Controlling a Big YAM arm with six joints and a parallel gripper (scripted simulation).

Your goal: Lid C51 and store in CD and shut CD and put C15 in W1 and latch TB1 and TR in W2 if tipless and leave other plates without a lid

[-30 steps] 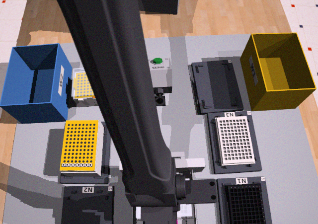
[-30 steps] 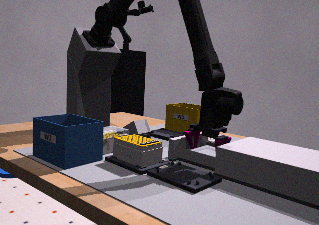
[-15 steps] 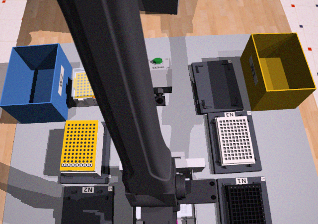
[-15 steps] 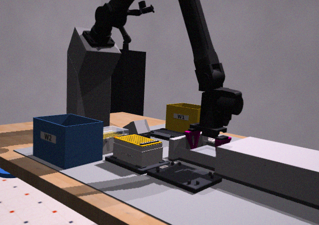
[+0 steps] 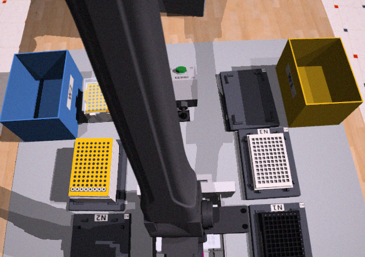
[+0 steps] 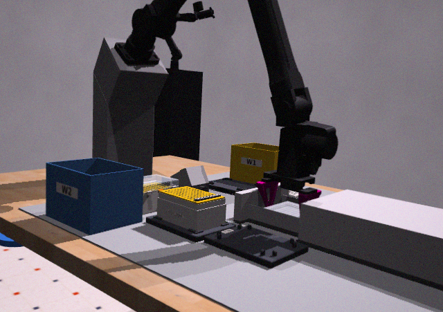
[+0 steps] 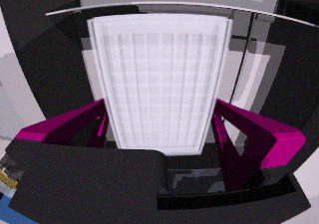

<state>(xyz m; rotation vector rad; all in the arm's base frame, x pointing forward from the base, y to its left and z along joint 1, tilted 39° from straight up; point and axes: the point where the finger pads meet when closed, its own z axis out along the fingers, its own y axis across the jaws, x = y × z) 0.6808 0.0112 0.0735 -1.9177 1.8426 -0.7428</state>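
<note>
My gripper (image 7: 159, 103) is open, its magenta fingers standing on either side of the lidded clear plate (image 7: 159, 81) without gripping it. In the side view the gripper (image 6: 288, 192) hangs low over the open drawer of cooler CD (image 6: 372, 223), and the plate (image 6: 284, 208) lies flat inside the drawer. Nest N2 (image 5: 101, 236) is empty. The white plate (image 5: 270, 160) sits in nest N3. Lid park LP (image 5: 248, 98) is empty. Tip box TB1 (image 5: 94, 98) stands beside blue bin W2 (image 5: 38, 95). Tip rack TR (image 5: 91, 166) shows one row of tips along its near edge.
Yellow bin W1 (image 5: 318, 80) stands at the far right, next to LP. The green DONE key (image 5: 180, 69) sits on its grey block at mid bench. A black plate (image 5: 280, 233) rests in nest N1. My arm hides the middle of the overhead view.
</note>
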